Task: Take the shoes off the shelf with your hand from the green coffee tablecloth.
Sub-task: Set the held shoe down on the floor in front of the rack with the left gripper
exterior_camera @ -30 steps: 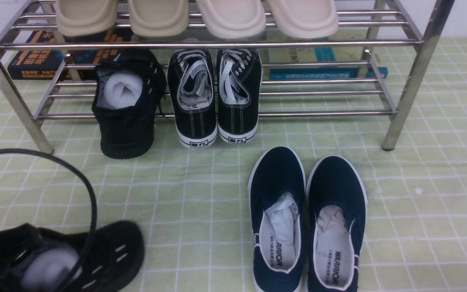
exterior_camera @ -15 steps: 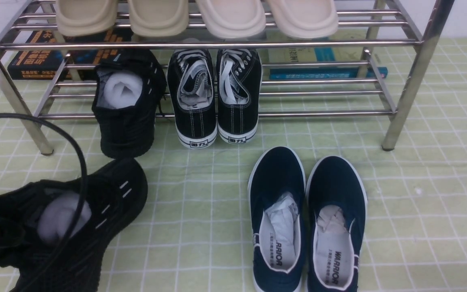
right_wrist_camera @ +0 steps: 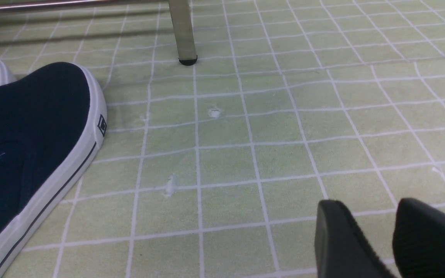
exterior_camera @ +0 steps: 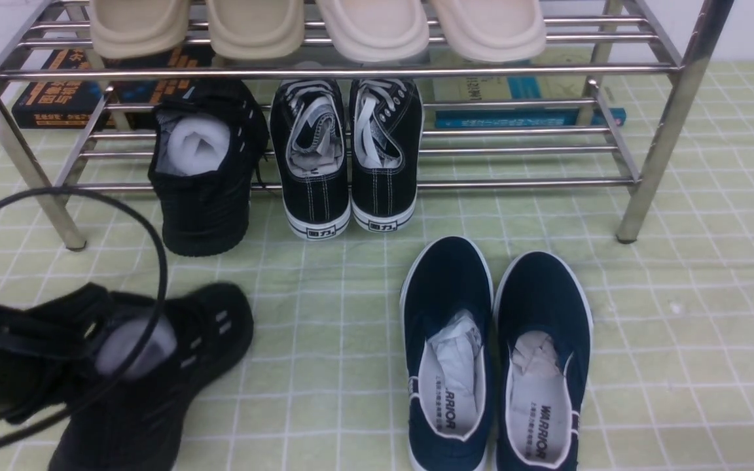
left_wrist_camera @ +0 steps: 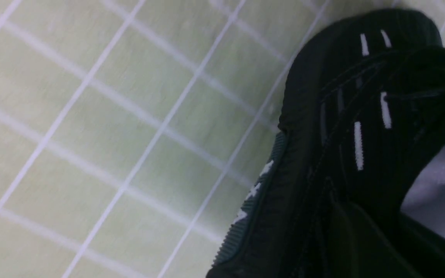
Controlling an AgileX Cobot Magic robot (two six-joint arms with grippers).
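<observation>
One black knit sneaker (exterior_camera: 203, 176) with white stuffing stands on the lower tier of the steel shelf (exterior_camera: 652, 140), its heel over the front rail. My left gripper (exterior_camera: 56, 347) is shut on the collar of the other black knit sneaker (exterior_camera: 213, 327) at the lower left, over the green tablecloth (exterior_camera: 324, 327). The left wrist view shows that sneaker (left_wrist_camera: 346, 116) close up with its white dashes; the jaws are lost in the dark. My right gripper (right_wrist_camera: 365, 204) is open and empty, low over the cloth; it is out of the front view.
Black canvas sneakers (exterior_camera: 315, 170) stand beside the knit sneaker on the shelf. Beige slippers (exterior_camera: 377, 26) lie on the top tier. Navy slip-ons (exterior_camera: 449, 294) lie on the cloth in front. Books (exterior_camera: 56, 91) lie behind the shelf. A shelf leg (right_wrist_camera: 182, 31) is ahead of the right gripper.
My left gripper has carried the knit sneaker up from the frame's bottom edge, then a little right, turning it. The cable loop moved with it. Everything else is still.
</observation>
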